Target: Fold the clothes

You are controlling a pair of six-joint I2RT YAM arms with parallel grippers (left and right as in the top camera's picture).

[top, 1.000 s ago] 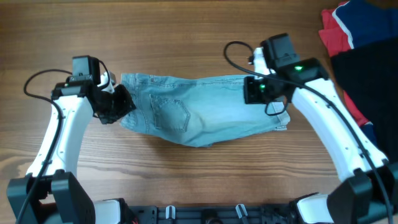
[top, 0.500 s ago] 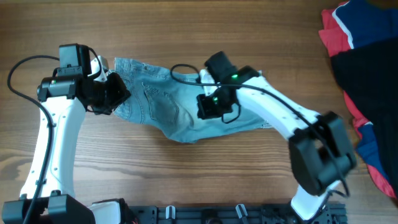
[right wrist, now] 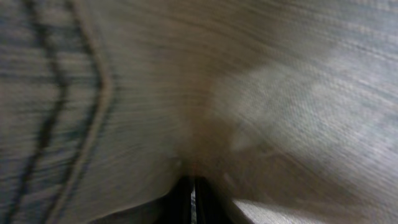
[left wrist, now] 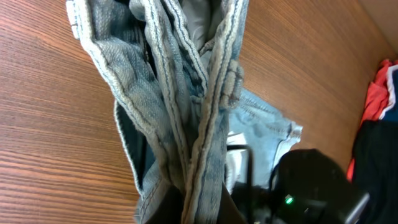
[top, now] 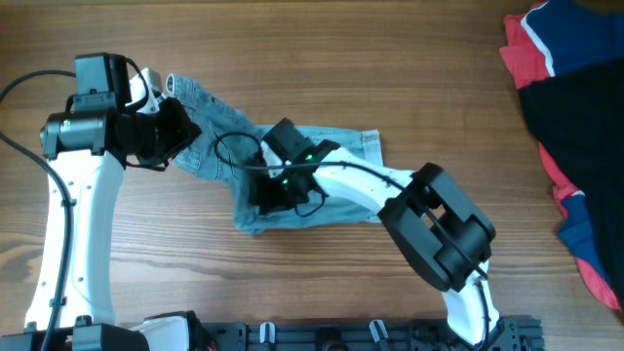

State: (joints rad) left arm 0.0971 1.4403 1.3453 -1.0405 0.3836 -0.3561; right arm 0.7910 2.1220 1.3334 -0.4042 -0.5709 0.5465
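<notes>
Leftward is where the right fingers (top: 261, 192) have travelled since the earlier frame, dragging their end of the jeans (top: 331, 154) across so the denim now lies doubled over itself; the left fingers (top: 183, 135) have shifted slightly toward the upper left.

Seen from the right wrist, the right fingers (right wrist: 183, 196) are pressed together with only a thin slit between them. Pale denim (right wrist: 249, 93) gathers into that pinch, and blurred stitching runs down the left side. The left wrist view shows the waistband end (left wrist: 180, 93) bunched into long ridges that run down between the left fingers, which are clamped on it at the bottom edge of that view.

From above, the jeans stretch from the left fingers at the upper left, raised and twisted there, down to a folded mass in the middle of the wooden counter (top: 409, 58). One hem corner pokes out to the right of that mass. The right arm (top: 439, 229) bends sharply back over the cloth. Well apart, red, navy and black garments (top: 551, 58) lie heaped at the far right edge.
</notes>
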